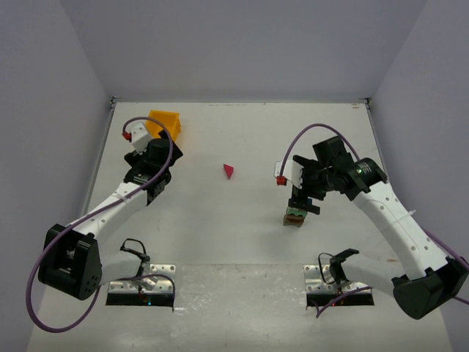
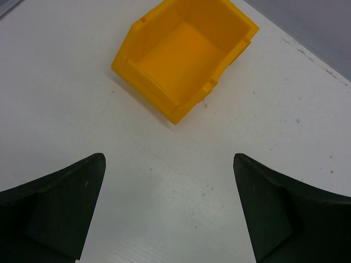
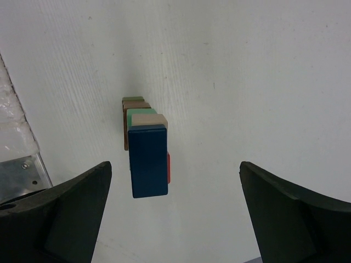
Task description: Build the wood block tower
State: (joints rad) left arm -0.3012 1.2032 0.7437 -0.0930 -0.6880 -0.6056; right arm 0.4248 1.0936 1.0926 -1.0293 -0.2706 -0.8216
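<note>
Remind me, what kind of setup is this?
Probably a lab robot test cell: white tabletop boxed in by plain pale walls, small stack of painted wooden blocks, yellow-orange plastic bin.

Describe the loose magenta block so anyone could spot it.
On the white table, look midway between the yellow bin and the block tower. A small magenta triangular prism lies there alone, the only block not stacked.

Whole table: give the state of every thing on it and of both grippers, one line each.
Tower: standing, blue block on top.
Magenta prism: lying apart from the tower.
Yellow bin: empty.
Left gripper: open, empty.
Right gripper: open above the tower, holding nothing.
</note>
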